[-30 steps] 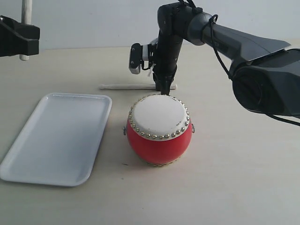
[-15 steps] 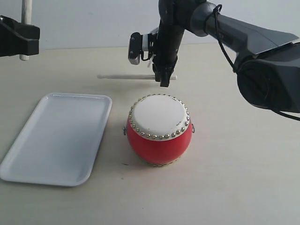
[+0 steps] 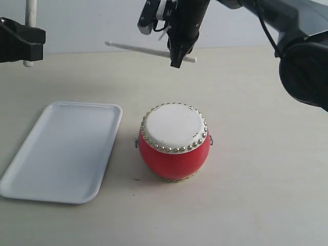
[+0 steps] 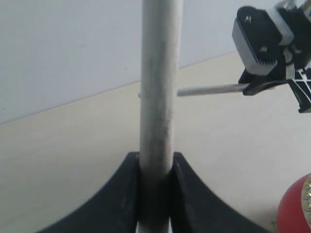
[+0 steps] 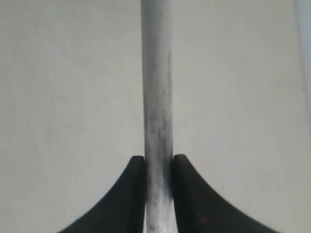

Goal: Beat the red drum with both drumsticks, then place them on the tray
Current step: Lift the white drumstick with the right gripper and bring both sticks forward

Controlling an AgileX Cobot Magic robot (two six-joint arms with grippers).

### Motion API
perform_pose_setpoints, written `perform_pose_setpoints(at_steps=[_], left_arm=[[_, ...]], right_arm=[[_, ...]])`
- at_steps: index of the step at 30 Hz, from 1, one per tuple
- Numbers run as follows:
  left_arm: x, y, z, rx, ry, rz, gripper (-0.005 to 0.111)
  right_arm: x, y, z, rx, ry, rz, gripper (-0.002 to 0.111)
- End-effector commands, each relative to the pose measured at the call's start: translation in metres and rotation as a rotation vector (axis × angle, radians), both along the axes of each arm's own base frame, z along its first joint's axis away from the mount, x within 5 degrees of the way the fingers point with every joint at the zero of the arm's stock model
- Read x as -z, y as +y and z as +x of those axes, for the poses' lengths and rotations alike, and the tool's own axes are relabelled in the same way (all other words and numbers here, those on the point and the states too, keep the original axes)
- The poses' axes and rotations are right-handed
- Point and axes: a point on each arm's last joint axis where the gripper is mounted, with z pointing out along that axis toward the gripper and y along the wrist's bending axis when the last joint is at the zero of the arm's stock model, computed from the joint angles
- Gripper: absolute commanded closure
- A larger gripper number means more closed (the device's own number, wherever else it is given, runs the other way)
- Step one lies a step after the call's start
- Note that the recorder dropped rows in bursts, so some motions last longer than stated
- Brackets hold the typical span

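Right gripper has risen, drumstick clamped, red drum below its jaws. Left gripper clamps the other drumstick. Striking could twist either loose

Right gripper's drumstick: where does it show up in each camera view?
Exterior: drumstick near top centre, nearly level, sticking out left of the right gripper.
Left wrist: thin pale bar at upper right, beyond the other drumstick.
Right wrist: upright down the middle, between the fingers.
Shared landmark: the right gripper clamped on it.
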Motion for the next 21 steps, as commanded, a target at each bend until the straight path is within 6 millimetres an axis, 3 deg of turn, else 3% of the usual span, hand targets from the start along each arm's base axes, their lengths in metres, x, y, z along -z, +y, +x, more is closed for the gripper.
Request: perform_pose_setpoints(at_steps=[1, 10, 21], left_arm=[[0.007, -0.005, -0.006, 0.069, 0.044, -0.012, 0.107], [0.02, -0.011, -0.017, 0.116, 0.165, -0.096, 0.107], [0.07, 0.01, -0.034, -0.094, 0.296, -0.033, 0.107]], right_arm=[[-0.025, -0.006, -0.002, 0.107, -0.027, 0.051, 0.108], [-0.075, -0.018, -0.013, 0.404, -0.085, 0.163, 0.108], [-0.088, -0.05, -0.083, 0.491, 0.079, 0.103, 0.108]])
